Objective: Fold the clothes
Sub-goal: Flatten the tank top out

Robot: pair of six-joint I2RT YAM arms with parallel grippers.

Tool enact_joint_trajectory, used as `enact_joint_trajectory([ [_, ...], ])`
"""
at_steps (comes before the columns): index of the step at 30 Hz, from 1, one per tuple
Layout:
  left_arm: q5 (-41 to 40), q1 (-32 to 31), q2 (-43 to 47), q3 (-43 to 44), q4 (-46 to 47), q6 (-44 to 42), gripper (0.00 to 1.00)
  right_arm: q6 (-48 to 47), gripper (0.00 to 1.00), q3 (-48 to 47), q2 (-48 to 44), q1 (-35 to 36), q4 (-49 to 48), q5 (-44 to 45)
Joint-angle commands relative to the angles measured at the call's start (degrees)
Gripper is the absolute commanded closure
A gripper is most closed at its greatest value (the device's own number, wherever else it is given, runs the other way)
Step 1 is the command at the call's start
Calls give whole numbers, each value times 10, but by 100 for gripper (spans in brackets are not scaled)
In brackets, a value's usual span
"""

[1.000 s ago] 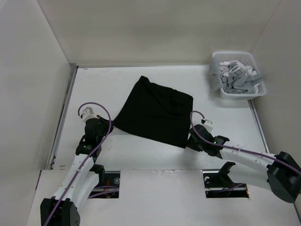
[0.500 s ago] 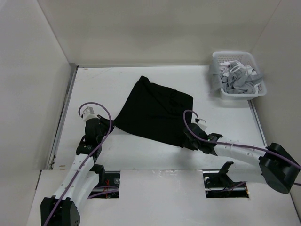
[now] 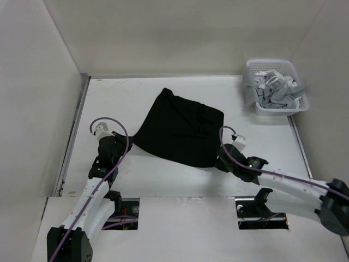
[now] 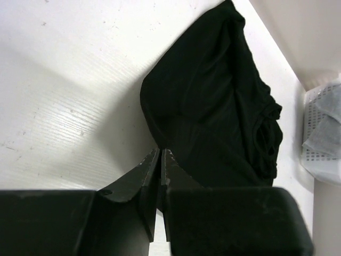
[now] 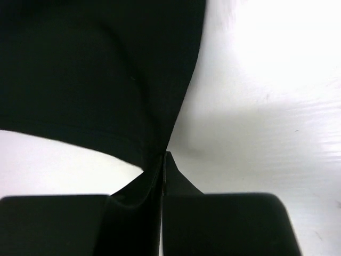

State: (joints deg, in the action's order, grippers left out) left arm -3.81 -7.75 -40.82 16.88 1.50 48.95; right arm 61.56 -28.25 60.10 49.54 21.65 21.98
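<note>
Presently, your stock stands as follows.

**Surface:** one white table (image 3: 136, 98), matte, with a faint grain in the left wrist view. A grey strip (image 3: 73, 136) runs along its left edge.

**Room:** plain pale walls (image 3: 174, 33) close the table at the back and on both sides. A white shelf (image 3: 185, 229) at the near edge has two rectangular cutouts where the arm bases sit.

**Container:** one white perforated basket (image 3: 275, 109) in the far right corner of the table, well apart from both arms. It holds a heap of grey-white striped garments (image 3: 275, 87), piled up to the rim.

**Task item:** one black T-shirt (image 3: 180, 134), lying loosely flattened and creased on the middle of the table. One corner points toward the back wall, and its near edge is drawn out between your two arms.

**Tools:**
- The left gripper (image 3: 130, 144) is low at the shirt's near left corner. Its fingers are pressed together, and the fabric runs to the tips, so it reads as a pinch on that corner.
- The right gripper (image 3: 218, 162) is at the near right corner, with its fingers closed tight on the hem. Your right wrist view shows the fabric drawn to a point at the tips.

**Cabling:** one purple cable (image 3: 122, 139) looped at each wrist.
</note>
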Motion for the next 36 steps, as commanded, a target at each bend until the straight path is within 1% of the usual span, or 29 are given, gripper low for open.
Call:
enact_joint_trajectory([
  [1,6,-14,19,55,42,26,97,-63,100,-74,-127,12,58,118],
  [2,4,-23,28,80,40,32,97,-91,100,-113,-167,13,81,144],
  [5,-10,-56,62,169,30,42,97,-178,100,-222,-222,25,103,194],
  [7,-27,-76,77,237,19,41,97,-245,100,-316,-230,52,101,233],
  [9,-49,-91,82,305,17,31,97,-325,100,-409,-219,89,82,282],
  [12,-73,-107,68,411,24,13,97,-464,100,-540,-184,154,10,351],
  [13,-79,-108,60,444,27,7,97,-501,100,-571,-171,176,-13,365],
  [16,-86,-107,39,537,32,-3,97,-652,100,-662,-126,255,-120,403],
  [17,-88,-105,30,563,32,-9,97,-699,100,-680,-113,270,-160,412],
  [19,-85,-101,15,601,32,-10,97,-775,100,-701,-88,278,-222,415],
  [21,-88,-100,-2,622,30,-18,96,-807,100,-693,-72,278,-261,409],
  [22,-90,-98,-9,623,31,-20,96,-807,100,-685,-68,274,-266,406],
  [23,-93,-96,-18,619,27,-22,96,-804,100,-669,-60,255,-270,397],
  [26,-106,-78,-53,575,24,-32,96,-744,100,-623,-37,174,-249,355],
  [28,-98,-51,-93,545,24,-26,96,-681,100,-608,-10,99,-211,305],
  [30,-78,-14,-140,518,32,3,96,-577,100,-603,33,0,-153,204],
  [31,-62,7,-168,510,39,24,96,-525,100,-610,59,-54,-131,150],
  [33,-32,45,-230,515,57,56,96,-451,100,-640,128,-147,-113,36],
  [34,-24,58,-265,532,61,65,96,-426,100,-666,166,-183,-108,-7],
  [36,-9,70,-336,599,59,67,96,-411,100,-744,242,-227,-94,-48],
])
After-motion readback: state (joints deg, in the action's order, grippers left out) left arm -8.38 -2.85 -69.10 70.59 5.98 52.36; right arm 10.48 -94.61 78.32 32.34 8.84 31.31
